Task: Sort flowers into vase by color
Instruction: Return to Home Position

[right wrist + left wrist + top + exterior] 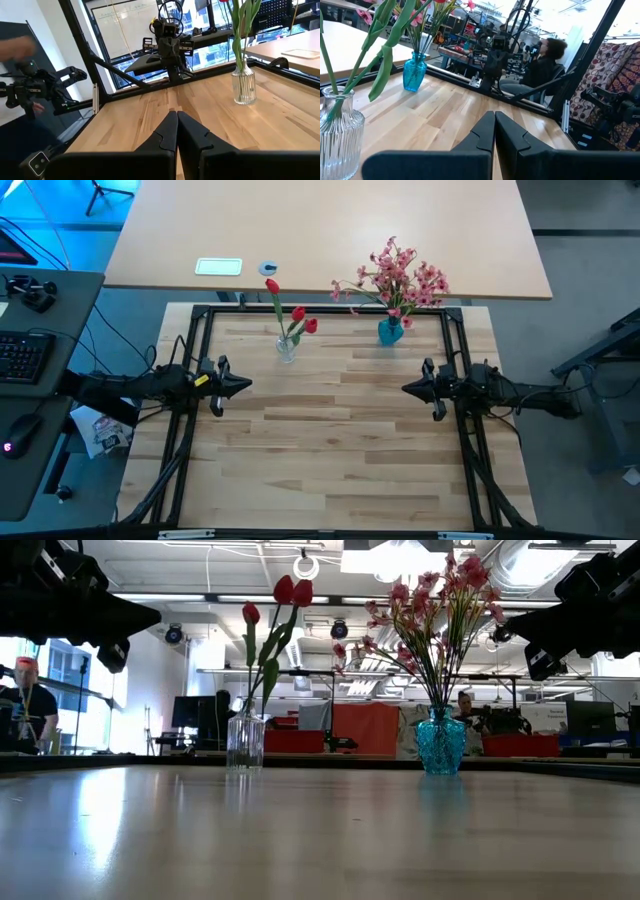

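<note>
Red tulip-like flowers (pixel 290 315) stand with their stems in a clear ribbed glass vase (pixel 286 348) at the table's far side, left of centre. Sprays of small pink flowers (pixel 400 280) stand in a blue glass vase (pixel 390 331) to its right. My left gripper (pixel 246 385) is shut at the table's left edge, pointing level toward the middle, with nothing in it. My right gripper (pixel 406 388) is shut at the right edge, facing it, also with nothing in it. In the wrist views each pair of fingers (pixel 494 131) (pixel 176 131) is closed together above the bare wood.
A black metal frame (pixel 320 310) runs around the wooden table. Behind it stands a second, paler table with a white card (pixel 218 267) and a small round thing (pixel 267 269). A person sits beyond the table's right side (pixel 545 60).
</note>
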